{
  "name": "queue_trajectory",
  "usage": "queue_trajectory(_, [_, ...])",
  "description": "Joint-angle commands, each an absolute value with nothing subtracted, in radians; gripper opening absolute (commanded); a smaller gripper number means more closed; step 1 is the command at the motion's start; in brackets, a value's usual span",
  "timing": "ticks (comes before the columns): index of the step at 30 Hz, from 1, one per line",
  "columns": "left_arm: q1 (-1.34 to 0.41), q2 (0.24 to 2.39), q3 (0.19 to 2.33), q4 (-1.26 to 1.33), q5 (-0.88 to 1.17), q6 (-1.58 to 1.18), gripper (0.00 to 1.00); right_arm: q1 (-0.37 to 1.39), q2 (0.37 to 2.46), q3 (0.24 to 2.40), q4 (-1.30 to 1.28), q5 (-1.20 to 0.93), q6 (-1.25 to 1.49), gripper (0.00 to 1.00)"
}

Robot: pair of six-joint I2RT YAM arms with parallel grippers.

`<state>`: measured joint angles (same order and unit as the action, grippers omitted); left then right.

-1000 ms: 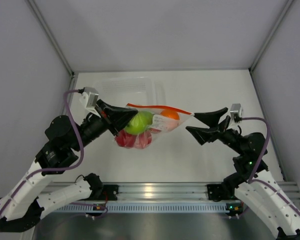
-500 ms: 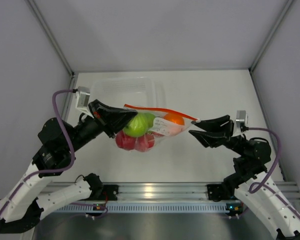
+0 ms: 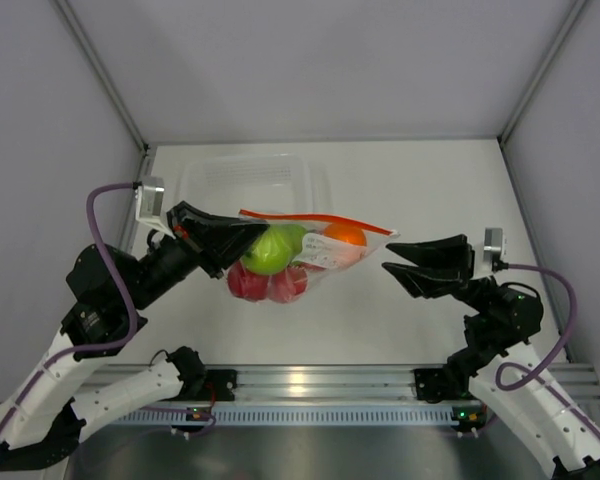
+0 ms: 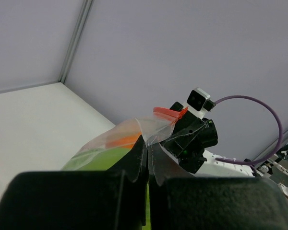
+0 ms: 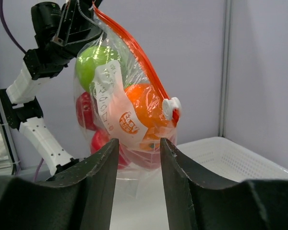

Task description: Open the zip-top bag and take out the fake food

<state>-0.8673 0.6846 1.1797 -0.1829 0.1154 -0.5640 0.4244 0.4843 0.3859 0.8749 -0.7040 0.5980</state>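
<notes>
**A:** From above, what is holding what?

**B:** The zip-top bag (image 3: 315,222) is hanging over the middle of the bench (image 3: 410,175). The left gripper (image 3: 248,240) is clamping the bag's corner on the left-edge side. The fake food (image 3: 280,265) is sitting inside the bag.

**A:** How many pieces are showing?

**B:** I am counting two green fruits (image 3: 268,250), one orange fruit (image 3: 345,236) and two red fruits (image 3: 248,283). A pinkish patch is showing between them, and I cannot tell what it is.

**A:** Any other container?

**B:** One clear tub (image 3: 245,178) is lying toward the far-left corner, behind the bag.

**A:** And the right gripper (image 3: 388,256)?

**B:** Its jaws are standing spread, grasping nothing, just beside the bag's corner on the right-edge side. I cannot tell whether it is touching the bag.

**A:** What is the left wrist showing?

**B:** The left fingers (image 4: 86,201) are pressing together on the clear film. The orange-red zipper strip (image 4: 169,111) is rising beyond them. The right arm (image 4: 189,141) is filling the space behind it.

**A:** And the right wrist?

**B:** The bag is dangling ahead of the spread fingers (image 5: 98,167). One white label (image 5: 117,108) is facing the camera. Green is showing on top, orange to the right, and two reds low on the left. The left arm (image 5: 48,52) is blocking the upper left, and the tub's rim is showing at the lower right.
</notes>
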Motion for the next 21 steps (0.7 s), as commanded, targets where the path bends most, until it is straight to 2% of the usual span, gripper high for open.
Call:
queue_trajectory(1, [-0.864,0.68,1.181,-0.068,0.121,-0.589,0.0,0.414,0.471,0.382,0.876,-0.608,0.551,0.42])
queue_trajectory(7, [-0.864,0.686,1.184,-0.054,0.153,-0.604,0.0,0.413,0.494,0.379,0.891,-0.563,0.545,0.45])
queue_trajectory(16, [-0.864,0.692,1.172,-0.023,0.183,-0.64,0.0,0.413,0.587,0.397,1.121,-0.663,0.644,0.4])
queue_trajectory(21, [-0.864,0.699,1.169,-0.012,0.189,-0.649,0.0,0.413,0.617,0.39,1.256,-0.709,0.713,0.44])
